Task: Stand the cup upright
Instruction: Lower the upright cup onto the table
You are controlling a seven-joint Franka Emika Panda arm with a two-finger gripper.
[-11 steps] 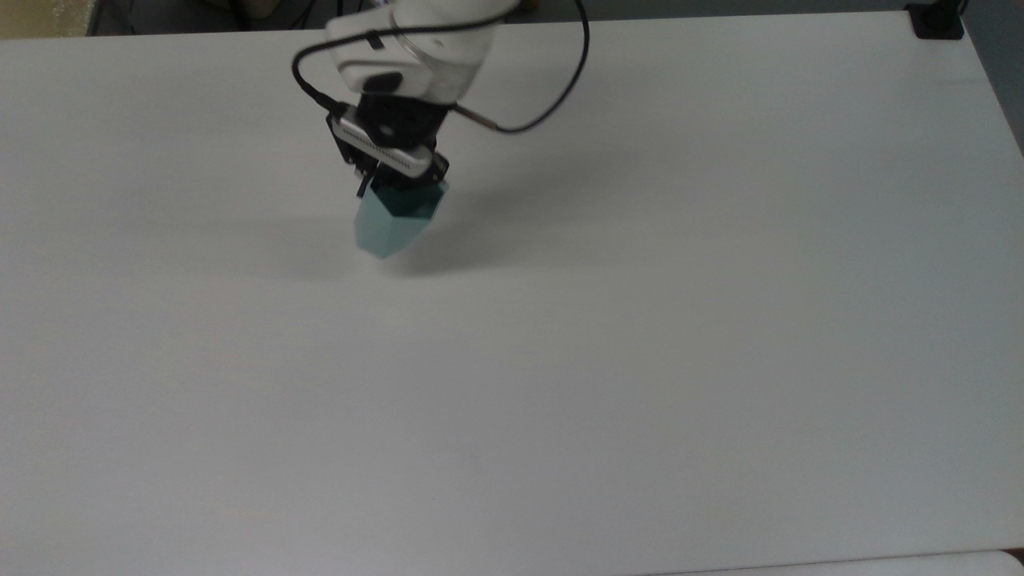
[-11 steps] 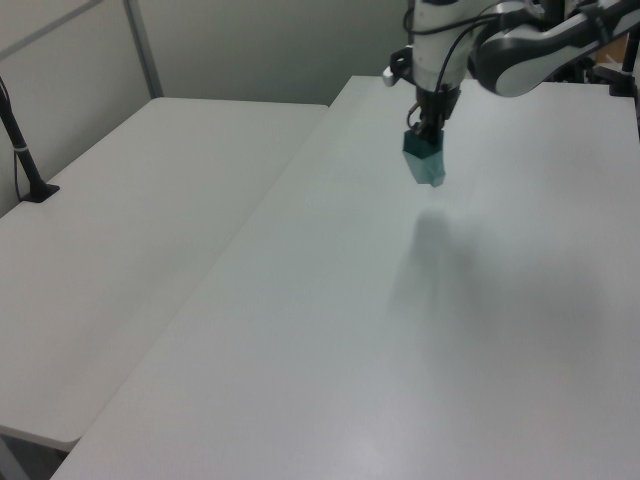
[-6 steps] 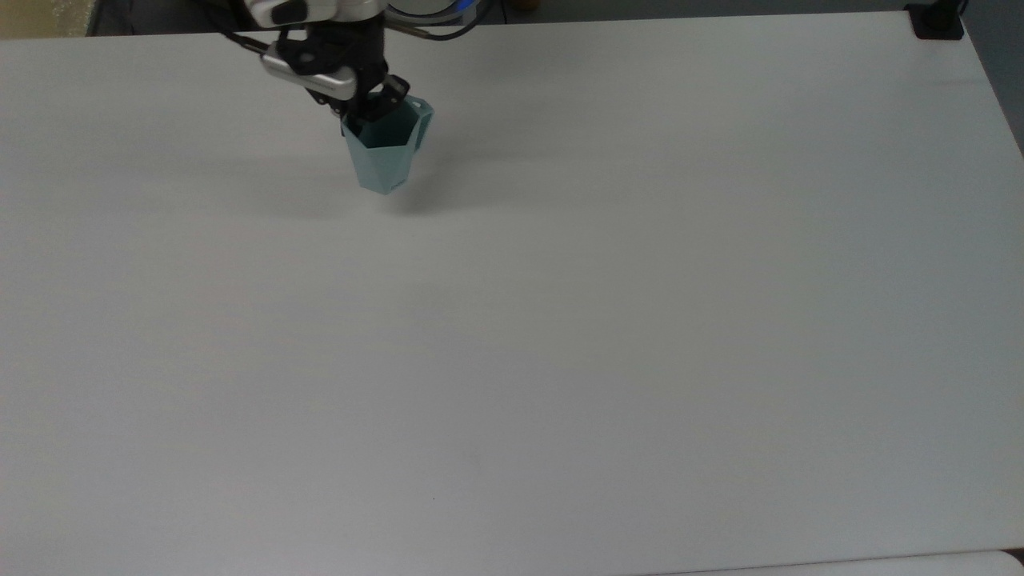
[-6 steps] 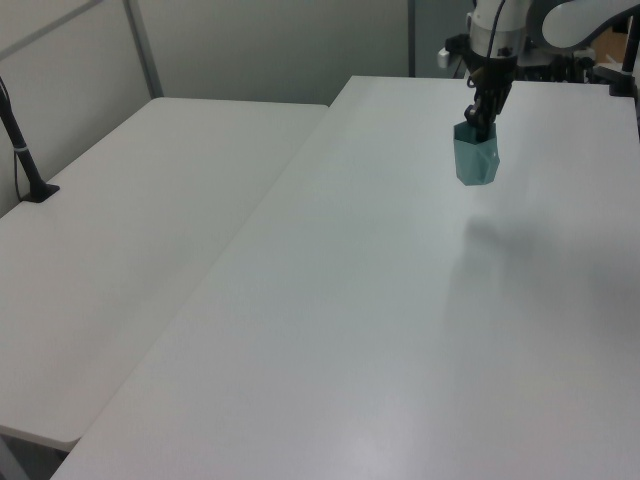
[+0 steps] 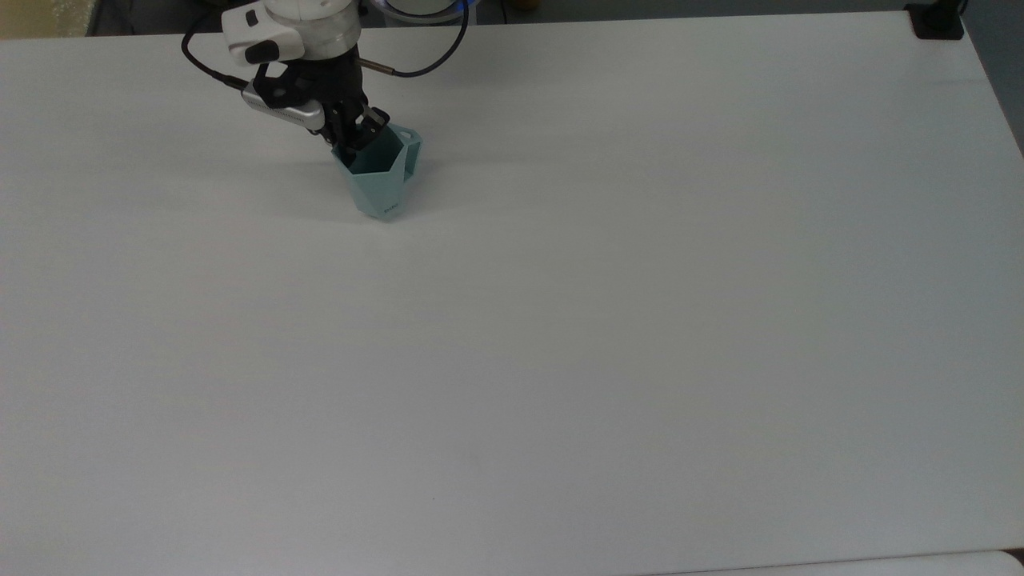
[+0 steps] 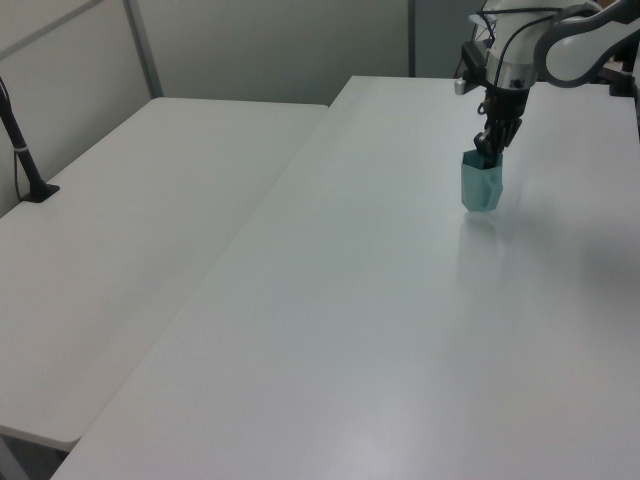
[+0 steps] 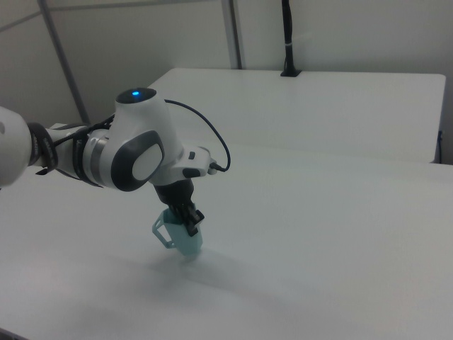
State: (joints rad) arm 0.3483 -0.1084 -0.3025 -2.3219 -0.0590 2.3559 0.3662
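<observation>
Pale teal and faceted, the cup (image 5: 382, 180) is held mouth-up just above the white table (image 5: 608, 320), its narrow base not yet down on the surface and its body leaning a little. It is toward the far left of the top view, close to the table's far edge; in the left view it is over the right table's far part (image 6: 481, 183), and in the right view it is low and left of centre (image 7: 181, 237). Its flat angular handle juts toward the top view's right. From above, the gripper (image 5: 353, 141) reaches down with its black fingers pinched narrowly over the cup's rim wall, one finger inside the mouth, holding the cup. A black cable loops around the white wrist above.
</observation>
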